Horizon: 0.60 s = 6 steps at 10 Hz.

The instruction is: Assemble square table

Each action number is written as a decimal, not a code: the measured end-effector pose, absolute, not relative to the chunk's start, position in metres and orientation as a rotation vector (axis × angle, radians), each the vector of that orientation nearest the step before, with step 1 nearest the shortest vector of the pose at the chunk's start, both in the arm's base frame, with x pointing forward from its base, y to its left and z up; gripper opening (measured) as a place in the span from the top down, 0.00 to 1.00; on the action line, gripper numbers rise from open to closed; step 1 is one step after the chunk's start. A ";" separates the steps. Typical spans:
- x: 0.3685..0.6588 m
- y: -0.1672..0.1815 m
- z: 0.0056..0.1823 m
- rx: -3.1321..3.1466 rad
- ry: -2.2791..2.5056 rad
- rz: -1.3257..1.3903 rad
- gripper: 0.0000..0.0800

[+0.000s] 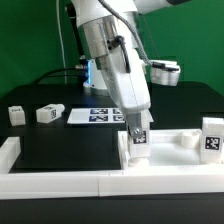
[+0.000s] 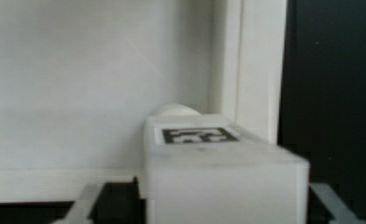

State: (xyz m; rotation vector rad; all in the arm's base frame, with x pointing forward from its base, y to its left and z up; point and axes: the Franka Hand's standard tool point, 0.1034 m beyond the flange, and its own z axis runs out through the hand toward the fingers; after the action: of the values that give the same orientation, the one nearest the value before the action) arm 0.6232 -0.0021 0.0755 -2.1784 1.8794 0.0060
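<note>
Gripper (image 1: 137,130), fingers clamped on small white blocky tagged plastic leg (image 2: 212,165), near the centre of exterior view, beside white plastic square tray-like top (image 2: 91,80). Likely risk: tilted leg misses its hole and jams.

There are 4 tagged white legs (image 1: 15,113) (image 1: 50,114) (image 1: 138,142) (image 1: 211,138), 1 square table top (image 1: 168,152) and 1 marker board (image 1: 95,116).
</note>
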 end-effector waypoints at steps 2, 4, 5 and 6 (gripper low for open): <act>0.622 -0.002 0.076 -2.550 1.462 -0.070 0.24; 0.622 -0.005 0.075 -2.616 1.349 -0.083 0.20; 0.622 -0.005 0.075 -2.684 1.216 -0.098 0.19; 0.623 -0.003 0.076 -2.760 1.071 -0.104 0.19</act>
State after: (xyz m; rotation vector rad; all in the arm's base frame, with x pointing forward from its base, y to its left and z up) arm 0.6227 -0.0030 0.0763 -2.7604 1.0714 -0.1037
